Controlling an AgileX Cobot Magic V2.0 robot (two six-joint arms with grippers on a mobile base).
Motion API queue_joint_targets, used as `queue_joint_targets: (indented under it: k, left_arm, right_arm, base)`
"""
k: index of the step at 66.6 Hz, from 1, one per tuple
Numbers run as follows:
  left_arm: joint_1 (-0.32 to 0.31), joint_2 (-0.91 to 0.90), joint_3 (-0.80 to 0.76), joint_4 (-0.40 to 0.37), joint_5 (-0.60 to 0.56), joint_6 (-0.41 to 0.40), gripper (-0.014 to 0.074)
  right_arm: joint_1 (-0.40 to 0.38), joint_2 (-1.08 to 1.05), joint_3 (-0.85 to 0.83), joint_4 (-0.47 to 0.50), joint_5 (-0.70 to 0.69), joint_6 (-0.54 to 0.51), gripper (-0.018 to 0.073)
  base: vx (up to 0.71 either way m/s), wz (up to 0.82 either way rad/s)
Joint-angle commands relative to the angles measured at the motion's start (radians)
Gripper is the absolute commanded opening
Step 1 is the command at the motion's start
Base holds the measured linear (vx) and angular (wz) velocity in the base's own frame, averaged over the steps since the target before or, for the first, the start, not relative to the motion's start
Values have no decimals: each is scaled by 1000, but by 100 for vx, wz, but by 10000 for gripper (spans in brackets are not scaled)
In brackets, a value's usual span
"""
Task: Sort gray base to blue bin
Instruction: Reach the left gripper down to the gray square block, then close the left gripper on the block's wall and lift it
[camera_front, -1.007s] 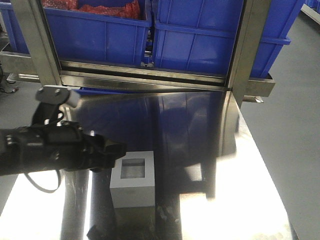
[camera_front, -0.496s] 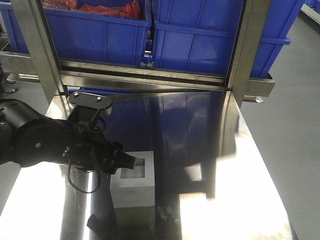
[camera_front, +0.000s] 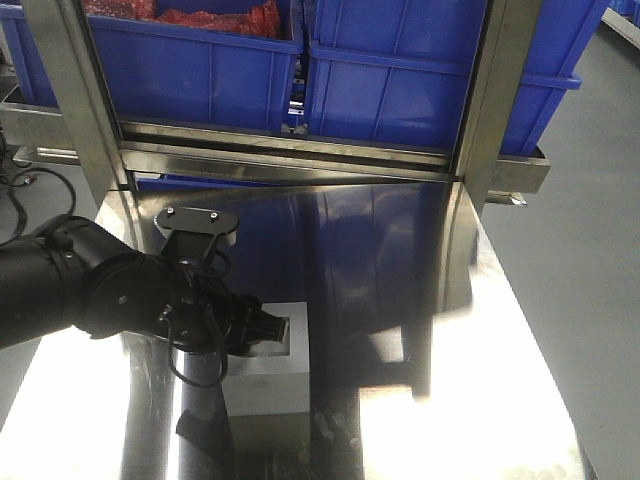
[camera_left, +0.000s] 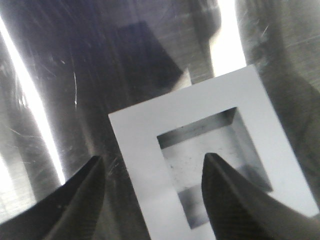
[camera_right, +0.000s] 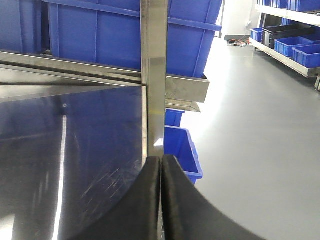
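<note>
The gray base (camera_front: 285, 378) sits on the steel table (camera_front: 480, 400), its square recess facing up. My left gripper (camera_front: 268, 328) hangs open just over its top. In the left wrist view the left gripper (camera_left: 152, 159) straddles the left wall of the gray base (camera_left: 145, 125): one finger (camera_left: 80, 200) is outside the block, the other (camera_left: 230, 200) is over the recess. Neither visibly touches it. A blue bin (camera_front: 400, 70) stands on the shelf behind the table. My right gripper (camera_right: 161, 159) is shut on nothing and is out of the front view.
A second blue bin (camera_front: 190, 70) holding red items stands left of the first. Steel uprights (camera_front: 490, 110) (camera_front: 70, 90) and a low crossbar (camera_front: 290, 160) front the shelf. A small blue bin (camera_right: 180, 150) stands on the floor past the table's edge.
My left arm has swung right and in over the gray base. Its fingertips went from left of the block to over its top. The block has not moved.
</note>
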Motion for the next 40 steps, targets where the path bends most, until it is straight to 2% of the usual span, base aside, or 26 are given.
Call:
queue_joint_targets:
  k: [1, 9, 15, 21, 35, 40]
  left_arm:
    - [-8, -15, -34, -15, -56, -11, 418]
    - [-8, 4, -34, -35, -56, -11, 407]
    - [-8, 8, -34, -39, -53, -11, 363]
    - [-8, 8, -34, -41, -48, -11, 272]
    - [-8, 8, -34, -36, -37, -9, -10]
    - [-8, 0, -34, -35, -48, -7, -9]
  right_arm:
    - [-6, -8, 5, -9, -79, -7, -5]
    - [-6, -8, 5, -9, -79, -7, -5]
    - [-6, -8, 5, -9, -79, -7, -5]
    - [-6, -8, 5, -9, -79, -7, -5]
    - [-6, -8, 5, -9, -78, -7, -5]
    - [-6, -8, 5, -9, -78, -7, -5]
  base:
    - [0, 0]
    - [0, 0]
    - [0, 0]
    - [0, 0]
    - [0, 0]
    - [0, 0]
